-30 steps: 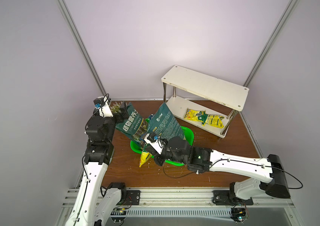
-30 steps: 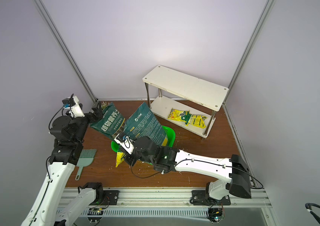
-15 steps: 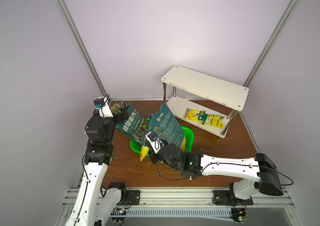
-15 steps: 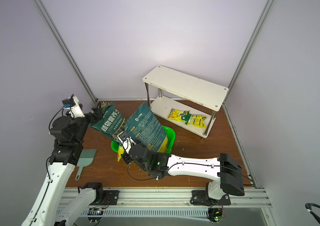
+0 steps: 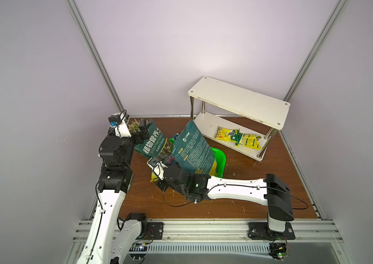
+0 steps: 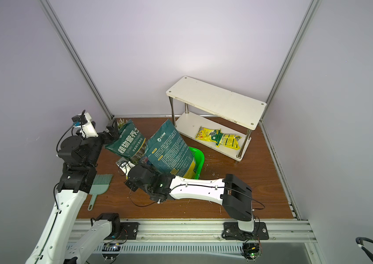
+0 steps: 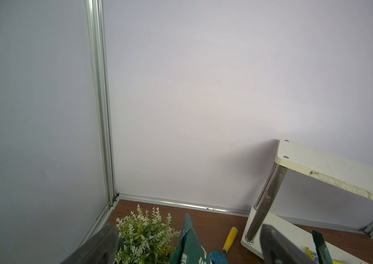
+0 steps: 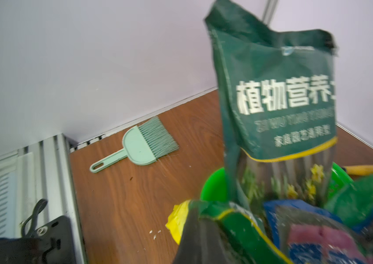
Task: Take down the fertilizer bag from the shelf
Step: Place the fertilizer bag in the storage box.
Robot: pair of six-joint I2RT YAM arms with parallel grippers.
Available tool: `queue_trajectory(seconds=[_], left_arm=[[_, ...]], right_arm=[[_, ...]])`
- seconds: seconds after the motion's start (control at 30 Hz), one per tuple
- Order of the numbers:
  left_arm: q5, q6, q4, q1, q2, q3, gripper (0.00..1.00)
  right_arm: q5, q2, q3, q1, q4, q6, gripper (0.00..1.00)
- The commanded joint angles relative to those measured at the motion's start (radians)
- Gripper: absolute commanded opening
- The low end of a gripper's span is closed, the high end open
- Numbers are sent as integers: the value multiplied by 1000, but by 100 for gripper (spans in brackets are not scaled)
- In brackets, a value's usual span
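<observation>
From where I stood, the left claw [image 5: 143, 130] was spread wide and released. The top corner of a dark green soil bag [image 5: 152, 144] poked up between its fingers [image 7: 279, 248], and a small leafy plant [image 7: 144, 235] sat just beside it. The right claw [image 5: 157, 174] was clenched, well above the desk [image 5: 260, 205] at the rim of the green basket [image 5: 220, 157], in among the bags. I could not tell whether it pinched any of them. A pale green brush [image 6: 99, 186] lay ahead of it. The yellow fertilizer bag [image 5: 238, 137] lay flat on the lower board of the shelf [image 5: 240, 102], well apart from both claws, beyond the basket from the right one.
</observation>
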Motion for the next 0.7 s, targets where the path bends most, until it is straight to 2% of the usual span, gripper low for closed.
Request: queue_trajectory(seconds=[0.0, 0.23, 0.43, 0.5, 0.67], left_arm=[[-9, 6, 24, 19, -12, -4, 100], [-8, 6, 24, 24, -16, -3, 100], [-5, 4, 24, 27, -15, -3, 100], [-4, 3, 24, 27, -15, -5, 100], [-1, 5, 25, 31, -12, -5, 99]], right_arm=[[-135, -14, 131, -2, -51, -122, 0], [-233, -7, 210, -52, -200, -239, 0], [-312, -106, 61, -212, -207, -228, 0], [-298, -124, 23, -260, -213, -242, 0], [-288, -113, 69, -353, -269, -259, 0]])
